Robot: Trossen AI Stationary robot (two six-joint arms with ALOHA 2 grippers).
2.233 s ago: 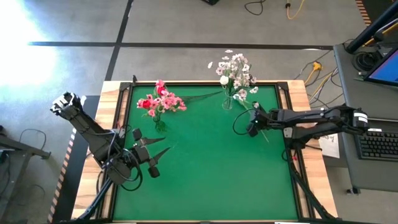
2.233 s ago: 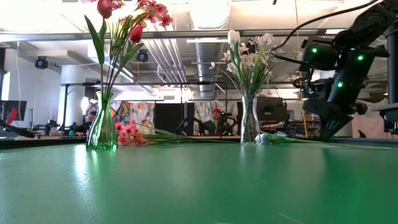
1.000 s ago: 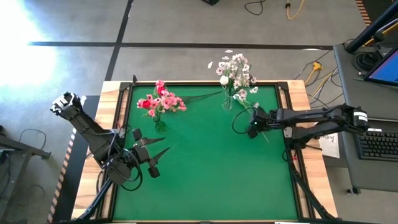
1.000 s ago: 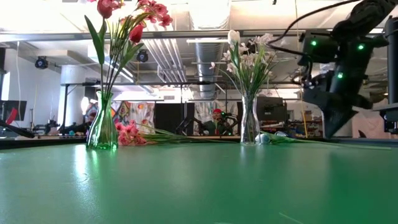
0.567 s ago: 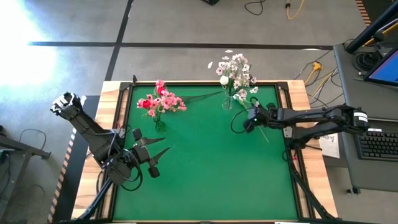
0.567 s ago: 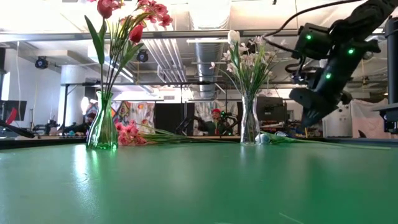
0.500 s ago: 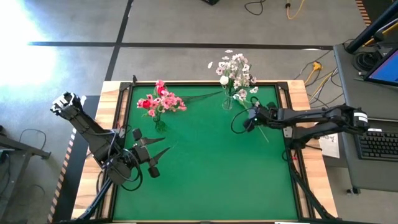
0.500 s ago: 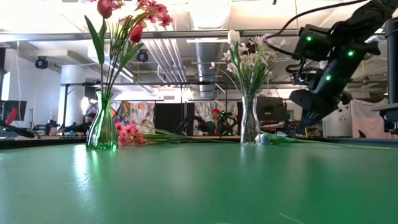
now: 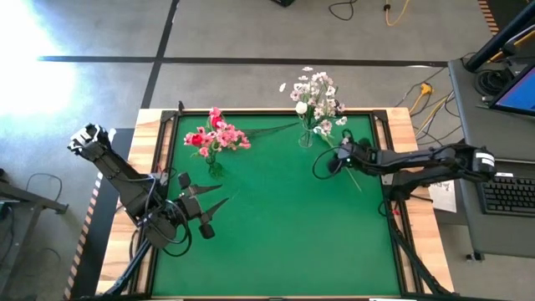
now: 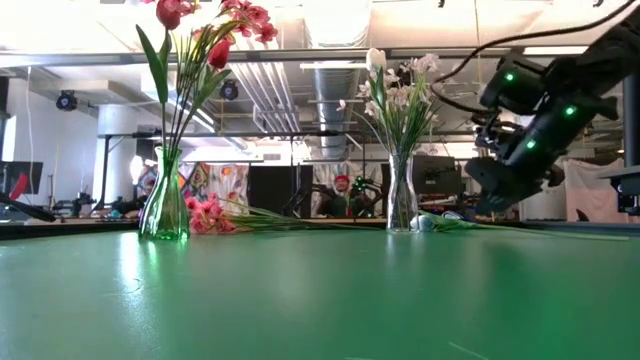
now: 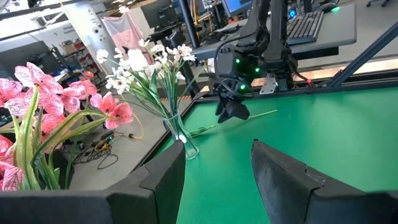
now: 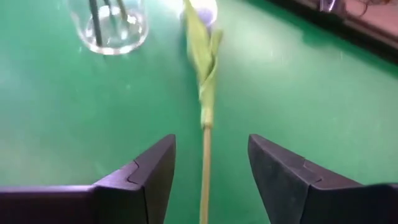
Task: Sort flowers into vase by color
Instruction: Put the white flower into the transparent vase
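Observation:
A white-bud flower lies flat on the green table, its stem [image 12: 206,127] running from the bud [image 12: 204,7] beside the clear vase of white flowers [image 9: 308,136]. My right gripper [image 12: 211,142] is open, low over that stem, one finger on each side; I cannot tell whether they touch it. It also shows in the high view [image 9: 336,159] and the low view [image 10: 480,207]. A second vase [image 9: 214,165] holds pink and red flowers. A pink flower [image 10: 205,213] lies on the table beyond it. My left gripper [image 9: 214,216] is open and waits at the table's left.
The white-flower vase's base [image 12: 111,25] stands close beside the lying bud. The table's raised wooden rim [image 9: 393,159] runs behind the right arm. Open green surface [image 9: 284,226] lies toward the near edge between the arms. A desk with a keyboard [image 9: 510,194] stands off the table's right.
My right gripper has moved toward the far edge and the white-flower vase, stayed low over the table and tipped over the lying white-bud flower. The flowers and vases have stayed where they were.

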